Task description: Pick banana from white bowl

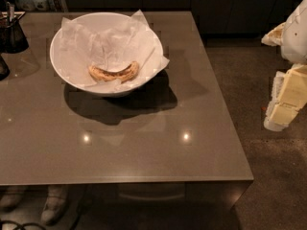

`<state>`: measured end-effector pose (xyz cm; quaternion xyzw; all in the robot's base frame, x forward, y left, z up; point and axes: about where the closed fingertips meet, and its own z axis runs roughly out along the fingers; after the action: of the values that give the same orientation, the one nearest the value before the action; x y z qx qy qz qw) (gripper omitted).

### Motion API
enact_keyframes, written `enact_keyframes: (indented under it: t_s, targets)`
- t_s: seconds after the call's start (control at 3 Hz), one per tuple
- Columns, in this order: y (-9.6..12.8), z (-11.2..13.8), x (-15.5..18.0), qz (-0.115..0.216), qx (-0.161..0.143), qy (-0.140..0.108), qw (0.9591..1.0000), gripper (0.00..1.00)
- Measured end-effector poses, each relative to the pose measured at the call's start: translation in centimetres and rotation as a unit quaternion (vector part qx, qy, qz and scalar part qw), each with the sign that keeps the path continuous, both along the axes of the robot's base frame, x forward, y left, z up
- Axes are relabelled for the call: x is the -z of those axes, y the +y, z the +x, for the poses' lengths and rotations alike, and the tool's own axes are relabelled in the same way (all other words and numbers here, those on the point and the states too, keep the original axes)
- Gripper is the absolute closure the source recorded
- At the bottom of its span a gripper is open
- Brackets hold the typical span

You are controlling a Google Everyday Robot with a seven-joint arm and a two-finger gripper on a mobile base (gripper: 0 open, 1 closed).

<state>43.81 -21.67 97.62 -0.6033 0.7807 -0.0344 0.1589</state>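
A small curved banana (pixel 113 73), yellow-brown with dark speckles, lies in the front part of the white bowl (pixel 64 73). The bowl is wide, round and lined with crumpled white paper (pixel 108 40) that sticks out over its right rim. It stands at the back left of the table. My gripper (pixel 286 99), white and cream, is at the right edge of the view. It hangs off the table's right side over the floor, far to the right of the bowl and not touching anything.
The bowl stands on a glossy grey-brown table (pixel 144 147). A dark cup (pixel 11 32) holding utensils stands at the back left corner, with another dark object (pixel 2 67) at the left edge. Dark floor lies to the right. Shoes (pixel 53 205) show below the front edge.
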Motion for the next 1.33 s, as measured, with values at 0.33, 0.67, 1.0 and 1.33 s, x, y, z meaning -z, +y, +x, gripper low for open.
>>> enact_keyframes:
  t_s: [0.33, 0.67, 1.0, 1.33]
  targets:
    - [0.0, 0.0, 0.0, 0.000, 0.000, 0.000, 1.0000, 0.00]
    - [0.5, 0.5, -0.4, -0.015, -0.006, 0.014, 0.9998, 0.00]
    - [2.2, 3.1, 0.0, -0.050, -0.032, 0.042, 0.9974, 0.00]
    - [2.5, 3.7, -0.1, -0.045, -0.033, 0.028, 0.9980, 0.00]
